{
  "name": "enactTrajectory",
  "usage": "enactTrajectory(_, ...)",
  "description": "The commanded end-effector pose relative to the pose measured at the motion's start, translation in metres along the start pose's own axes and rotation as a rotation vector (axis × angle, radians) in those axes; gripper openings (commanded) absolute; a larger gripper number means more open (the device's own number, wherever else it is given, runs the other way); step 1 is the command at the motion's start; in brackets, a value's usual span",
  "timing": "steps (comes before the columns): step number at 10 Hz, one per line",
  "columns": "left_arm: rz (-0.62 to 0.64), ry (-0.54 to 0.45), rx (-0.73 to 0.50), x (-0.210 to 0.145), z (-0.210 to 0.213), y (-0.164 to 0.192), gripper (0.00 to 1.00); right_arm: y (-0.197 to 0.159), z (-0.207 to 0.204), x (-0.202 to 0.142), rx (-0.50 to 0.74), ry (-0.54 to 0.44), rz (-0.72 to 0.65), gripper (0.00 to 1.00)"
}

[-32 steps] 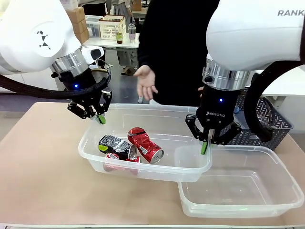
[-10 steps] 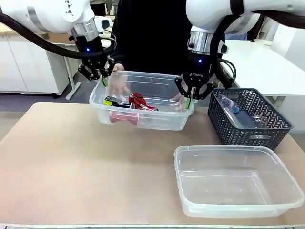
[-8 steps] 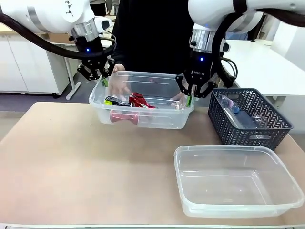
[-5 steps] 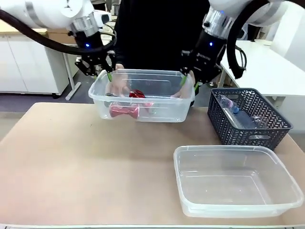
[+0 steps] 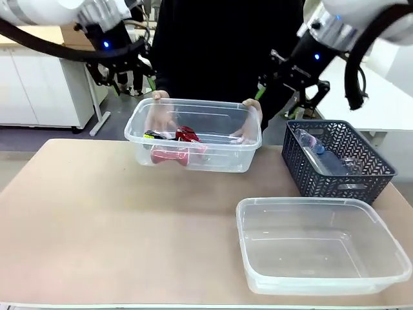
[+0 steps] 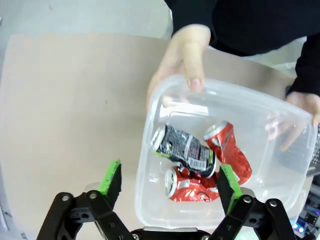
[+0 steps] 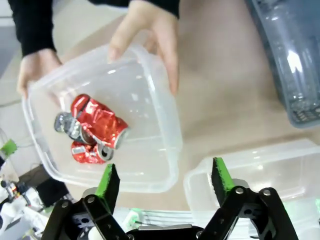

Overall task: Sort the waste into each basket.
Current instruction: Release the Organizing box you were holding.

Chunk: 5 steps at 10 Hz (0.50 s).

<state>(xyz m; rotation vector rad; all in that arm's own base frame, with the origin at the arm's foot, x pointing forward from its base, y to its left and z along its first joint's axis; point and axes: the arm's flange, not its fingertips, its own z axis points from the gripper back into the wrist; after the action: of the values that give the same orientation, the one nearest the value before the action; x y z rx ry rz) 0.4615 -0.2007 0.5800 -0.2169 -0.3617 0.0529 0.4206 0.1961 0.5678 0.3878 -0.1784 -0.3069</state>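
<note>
Three crushed metal drink cans (image 6: 192,160), two red and one black with green, lie heaped inside a see-through rectangular plastic tub (image 5: 193,103). The person's hands (image 6: 185,55) hold this tub by both short ends at the far side of the table (image 5: 97,226).

The left gripper (image 6: 168,167) and the right gripper (image 7: 164,165) both hang above it with jaws wide apart and nothing in them.

I think the next waste is the clear plastic bottles (image 5: 311,143) in the dark grey lattice basket (image 5: 335,177). They lie below and to the right of the right gripper, which is the nearer one. Their long axis seems to run along the basket.

A second, empty see-through tub (image 5: 303,202) waits just in front of the basket, with open table around it.
</note>
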Motion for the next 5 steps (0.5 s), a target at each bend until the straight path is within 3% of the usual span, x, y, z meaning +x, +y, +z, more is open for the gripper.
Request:
enactTrajectory(1,-0.030,0.049,-0.048,-0.008,-0.016,0.014,1.00,-0.020,-0.009,0.001,0.046,-0.010,0.032,1.00)
enactTrajectory(2,-0.041,0.094,-0.075,-0.009,-0.024,0.019,1.00,-0.024,-0.013,0.003,0.031,-0.055,0.028,1.00)
enactTrajectory(3,-0.052,0.169,-0.085,-0.011,-0.029,0.023,1.00,-0.009,-0.003,0.001,0.003,-0.002,0.004,1.00)
enactTrajectory(4,-0.019,0.051,-0.030,-0.008,-0.017,0.007,1.00,-0.009,-0.003,0.001,0.003,-0.002,0.004,1.00)
enactTrajectory(5,-0.019,0.051,-0.030,-0.008,-0.017,0.007,1.00,-0.009,-0.003,0.001,0.003,-0.002,0.004,1.00)
